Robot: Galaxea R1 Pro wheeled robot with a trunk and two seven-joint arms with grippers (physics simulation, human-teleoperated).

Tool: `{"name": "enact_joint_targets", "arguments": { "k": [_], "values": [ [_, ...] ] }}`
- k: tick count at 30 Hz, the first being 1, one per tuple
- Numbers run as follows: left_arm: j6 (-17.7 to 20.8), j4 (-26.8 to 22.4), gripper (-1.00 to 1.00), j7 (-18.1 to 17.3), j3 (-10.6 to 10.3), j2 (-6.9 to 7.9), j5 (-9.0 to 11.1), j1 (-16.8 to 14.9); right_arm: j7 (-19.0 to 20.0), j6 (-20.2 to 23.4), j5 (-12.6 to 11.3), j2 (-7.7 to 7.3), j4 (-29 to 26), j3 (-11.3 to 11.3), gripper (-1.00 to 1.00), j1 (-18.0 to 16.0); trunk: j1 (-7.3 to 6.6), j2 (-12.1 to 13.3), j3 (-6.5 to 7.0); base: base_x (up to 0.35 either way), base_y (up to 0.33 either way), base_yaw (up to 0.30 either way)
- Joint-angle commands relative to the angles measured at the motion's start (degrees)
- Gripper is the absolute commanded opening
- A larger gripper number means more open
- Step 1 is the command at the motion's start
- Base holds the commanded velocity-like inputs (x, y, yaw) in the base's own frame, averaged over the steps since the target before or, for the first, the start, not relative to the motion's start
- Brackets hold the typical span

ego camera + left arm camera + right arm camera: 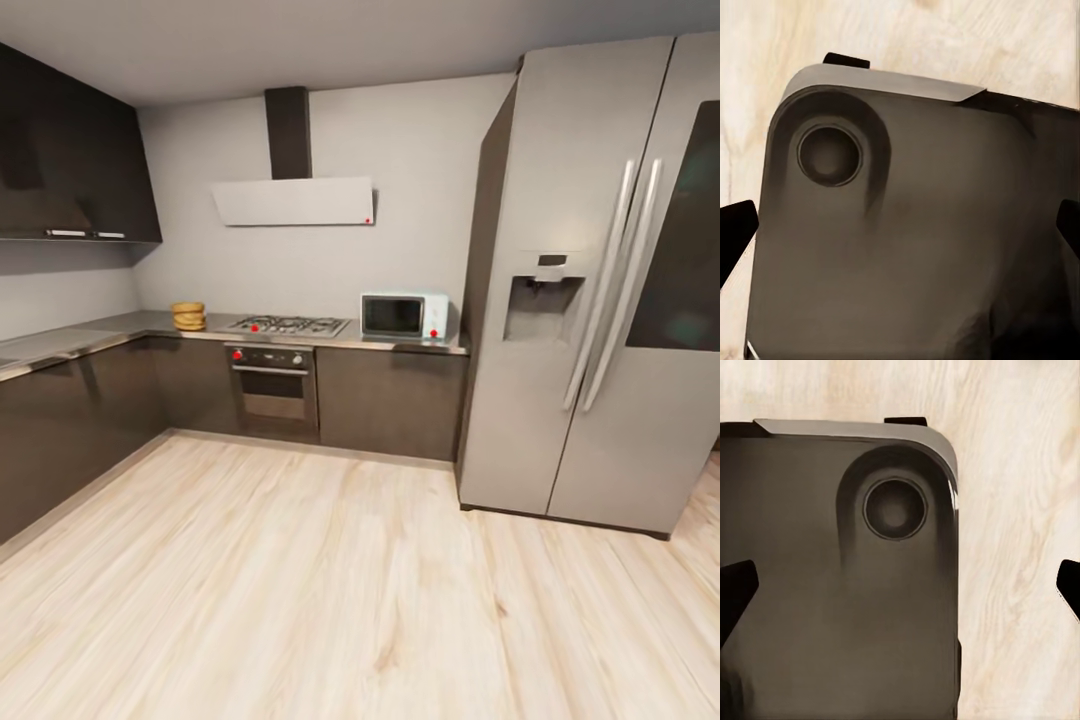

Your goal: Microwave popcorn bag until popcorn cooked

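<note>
The popcorn bag, a squat tan sack with bulging folds, stands on the grey countertop in the far corner, left of the hob. The pale microwave sits with its door closed on the same counter, at its right end beside the fridge. Both are far across the floor from me. In the left wrist view my left gripper hangs open over my own dark base, fingertips wide apart. My right gripper is open in the same way, with nothing between its fingers.
A steel gas hob and a built-in oven sit between bag and microwave. A tall grey fridge stands at the right. Dark cabinets run along the left wall. Light wooden floor stretches ahead.
</note>
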Motion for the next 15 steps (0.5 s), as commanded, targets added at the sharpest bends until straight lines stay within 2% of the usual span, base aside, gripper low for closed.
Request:
{"name": "enact_joint_targets", "arguments": {
  "k": [1, 15],
  "values": [
    [-0.1, 0.0, 1.00, 0.0, 0.0, -0.03, 0.4, 0.0, -0.1, -0.2, 0.0, 0.00, 0.0, -0.2, 1.00, 0.0, 0.03, 0.0, -0.05, 0.326, 0.000, 0.000],
    [-0.1, 0.1, 1.00, 0.0, 0.1, 0.03, 0.4, 0.0, -0.1, -0.2, 0.0, 0.00, 0.0, -0.2, 1.00, 0.0, 0.03, 0.0, -0.05, 0.326, 0.000, 0.000]
  ]
}}
